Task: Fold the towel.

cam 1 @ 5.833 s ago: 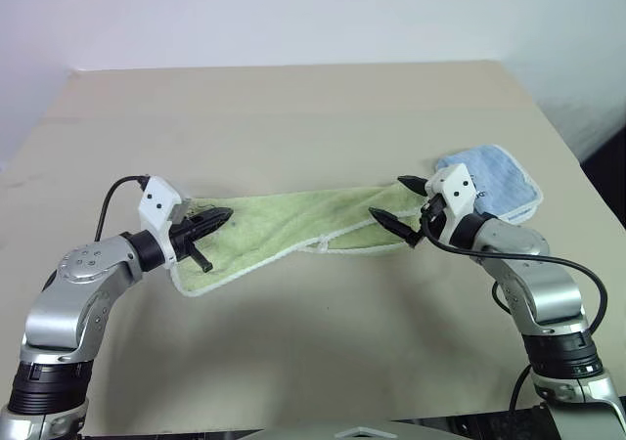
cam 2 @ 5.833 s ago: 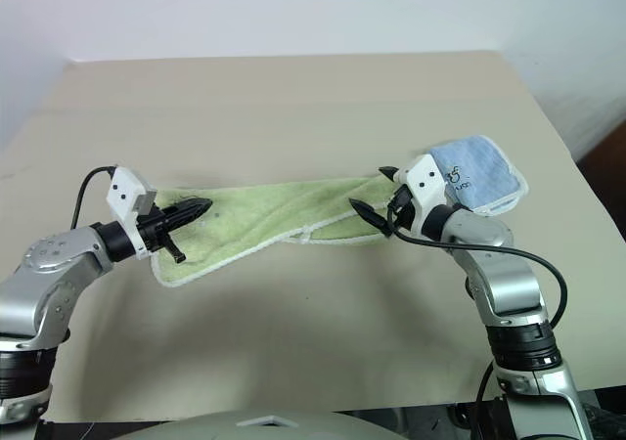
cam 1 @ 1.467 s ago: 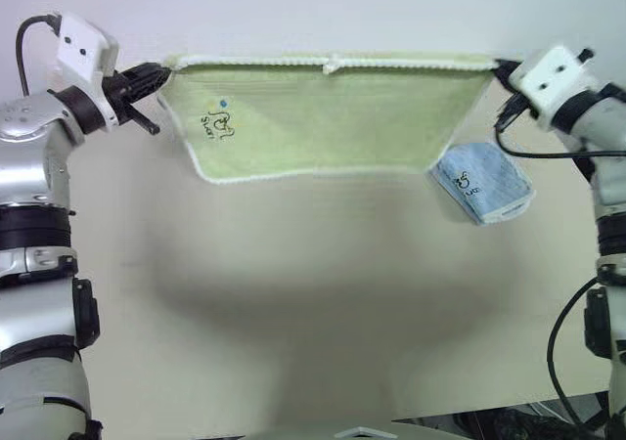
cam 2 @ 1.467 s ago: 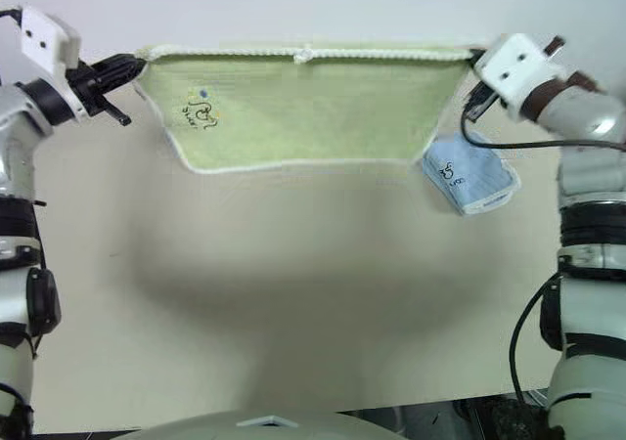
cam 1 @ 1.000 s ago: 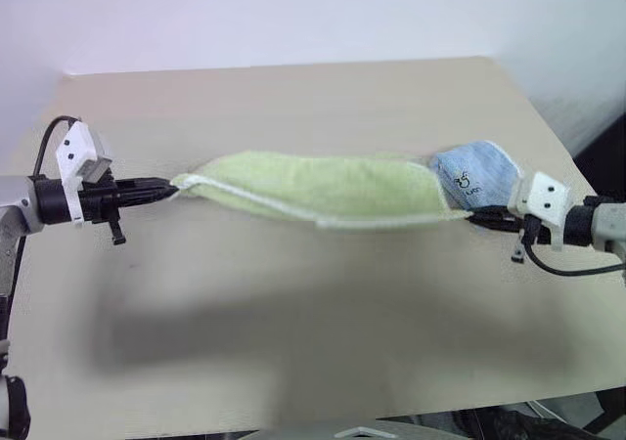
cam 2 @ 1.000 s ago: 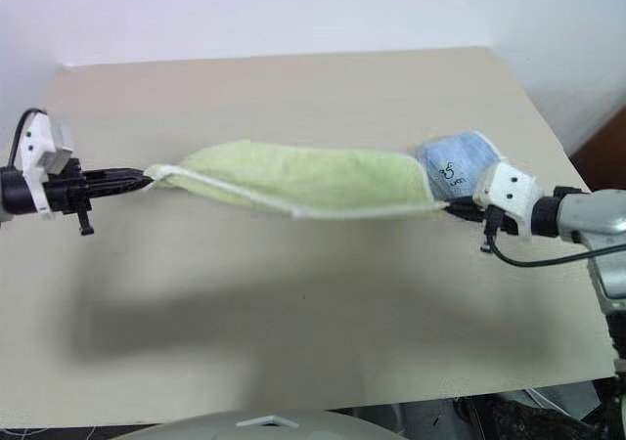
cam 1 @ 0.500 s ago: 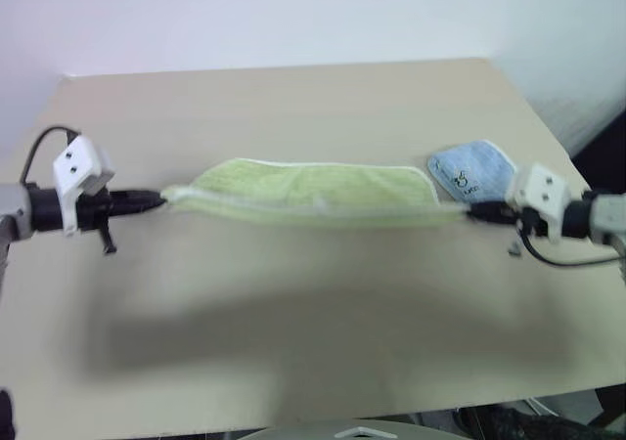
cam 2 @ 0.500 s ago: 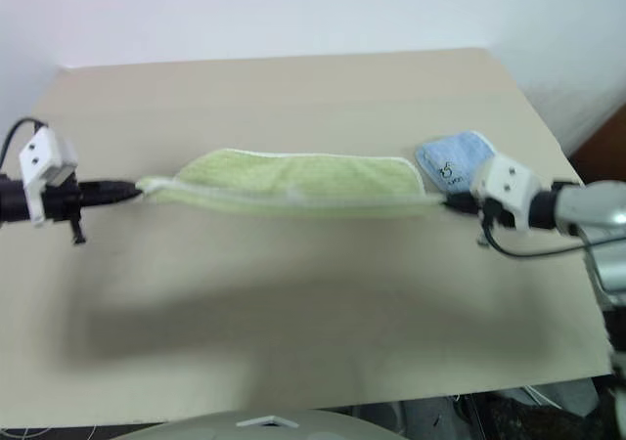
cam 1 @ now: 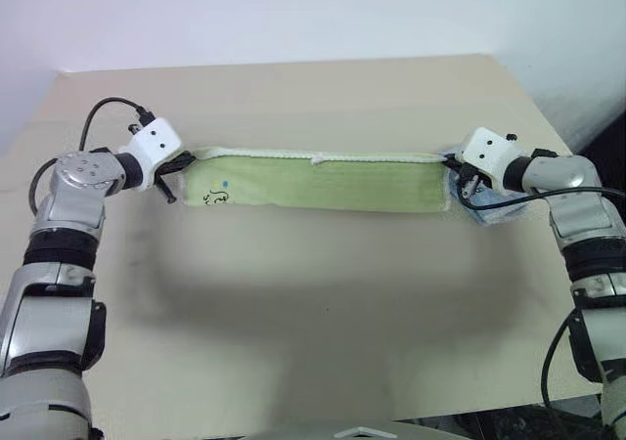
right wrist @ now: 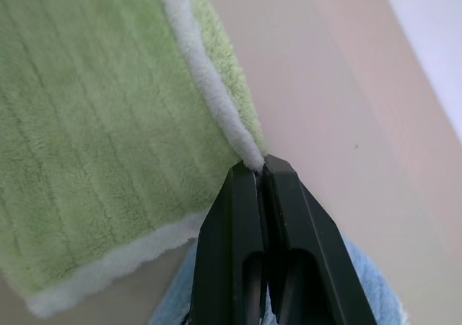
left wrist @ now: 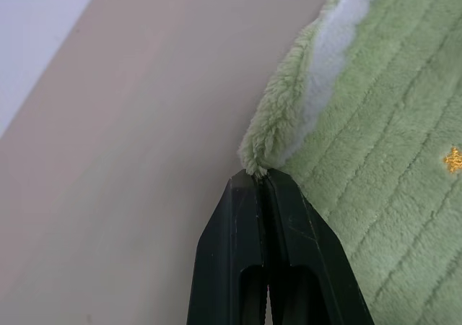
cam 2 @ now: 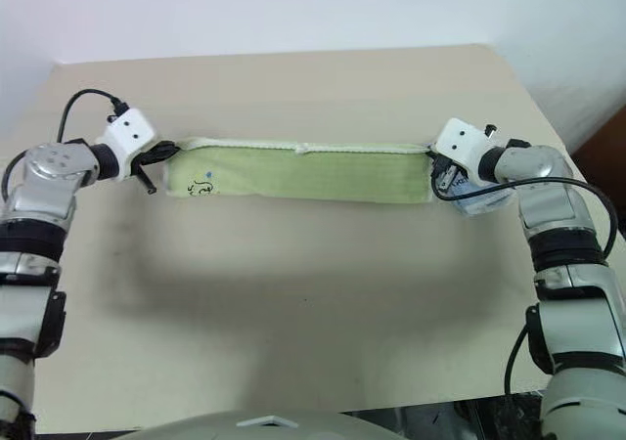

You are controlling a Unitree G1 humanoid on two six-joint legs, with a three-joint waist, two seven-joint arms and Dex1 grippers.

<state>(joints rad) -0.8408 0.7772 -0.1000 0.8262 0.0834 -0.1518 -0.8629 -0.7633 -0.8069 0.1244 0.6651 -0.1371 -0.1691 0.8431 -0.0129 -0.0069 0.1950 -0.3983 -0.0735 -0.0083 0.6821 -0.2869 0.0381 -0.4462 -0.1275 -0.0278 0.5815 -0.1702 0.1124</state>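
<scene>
Setting: a beige tabletop (cam 1: 313,303) is seen from above, with a pale wall behind it.
Towel: a long light yellow-green towel (cam 1: 323,182) is stretched out sideways across the middle of the tabletop, between the two arms. It is seen as a narrow band, with white stitched edging along its far long edge and at its right end.
Printed mark: a small dark mark (cam 1: 216,198) with a tiny blue dot above it is seen on the towel near its left end.
Left tool: the left tool (left wrist: 261,180) is pinched shut on the far left corner of the towel; the two black fingers are pressed together, with the fluffy corner caught at their tips.
Right tool: the right tool (right wrist: 258,167) is pinched shut on the far right corner of the towel, right on the white edging; its fingers are pressed together too.
Blue towel: a smaller light blue towel (cam 2: 481,201) lies just beside the right end of the green towel, largely hidden under the right wrist and its black cable.
</scene>
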